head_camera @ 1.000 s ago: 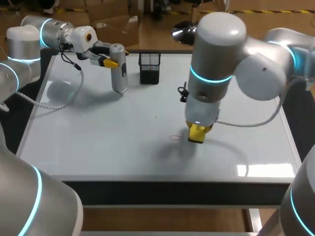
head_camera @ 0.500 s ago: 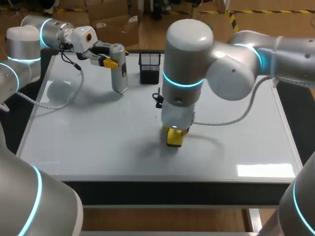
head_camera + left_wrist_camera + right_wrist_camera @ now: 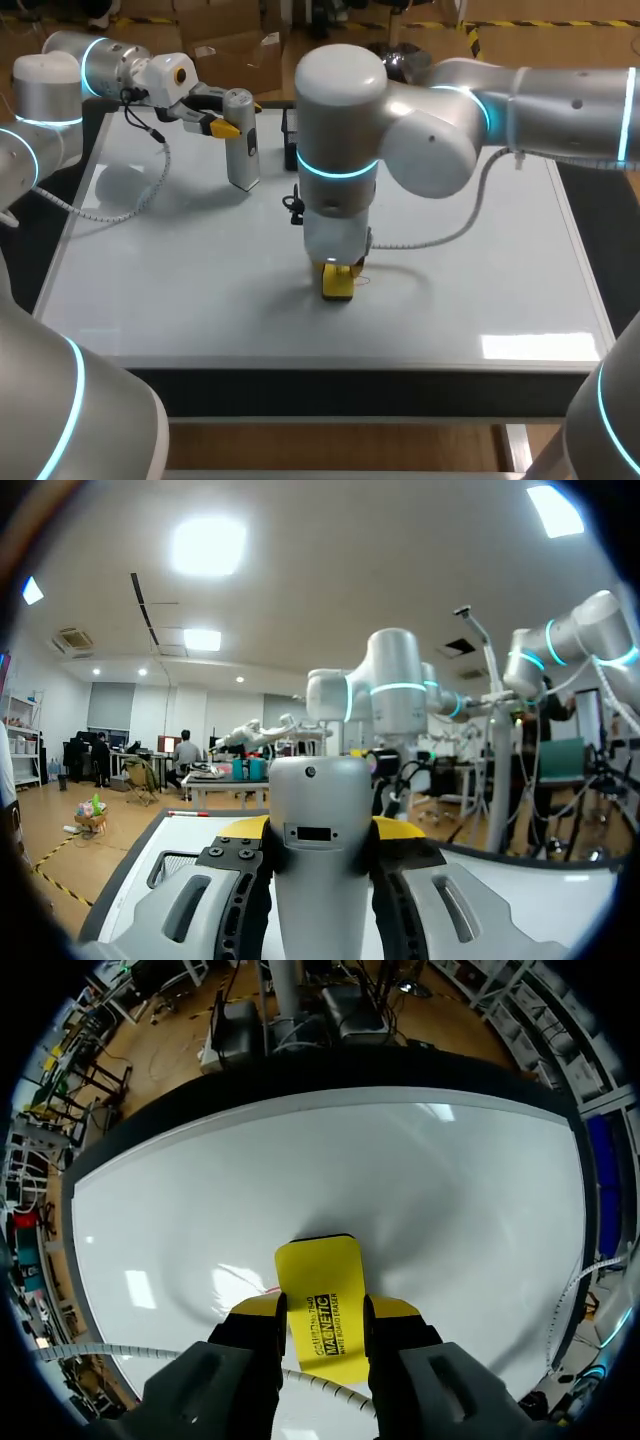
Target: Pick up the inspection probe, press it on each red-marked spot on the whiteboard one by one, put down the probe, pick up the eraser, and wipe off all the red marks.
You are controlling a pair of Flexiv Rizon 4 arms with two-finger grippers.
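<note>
Right pincer (image 3: 322,1308) with eraser (image 3: 337,284) farther left; mesh holder (image 3: 289,138) half-hidden

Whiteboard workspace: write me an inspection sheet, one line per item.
Surface: whiteboard lies flat, with a faint red mark beside the eraser.
Job's things: probe upright at the far left, held; yellow eraser down on the board.
Clutter: black mesh holder, partly hidden behind the right arm.
End effectors: left end effector shut on the probe; right end effector shut on the eraser.
Cables: coiled cable hangs above the board's left; grey cable loops above its right.
Surroundings: cardboard boxes behind the table; desks and people in the lab.
</note>
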